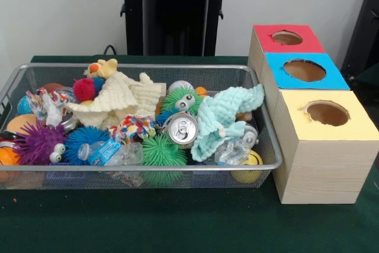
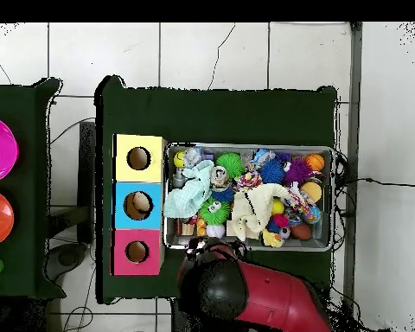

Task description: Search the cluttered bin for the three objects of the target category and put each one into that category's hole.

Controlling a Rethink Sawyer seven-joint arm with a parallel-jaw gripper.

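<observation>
Though cluttered, bin (image 1: 260,117) lengthwise beside boxes (image 1: 323,140).

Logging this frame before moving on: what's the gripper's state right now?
Gripper: cannot be told; only the red arm shows, at the wire-mesh bin's edge.

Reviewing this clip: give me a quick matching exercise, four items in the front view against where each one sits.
Things:
1. yellow plush animal
2. drink can
3. red-topped hole
4. yellow-topped hole

Places:
A. box nearest the camera
B. far rim of the wire basket
C. box farthest from the camera
D. middle of the basket, beside the mint-green cloth

Pairs: 1-B, 2-D, 3-C, 4-A
</observation>
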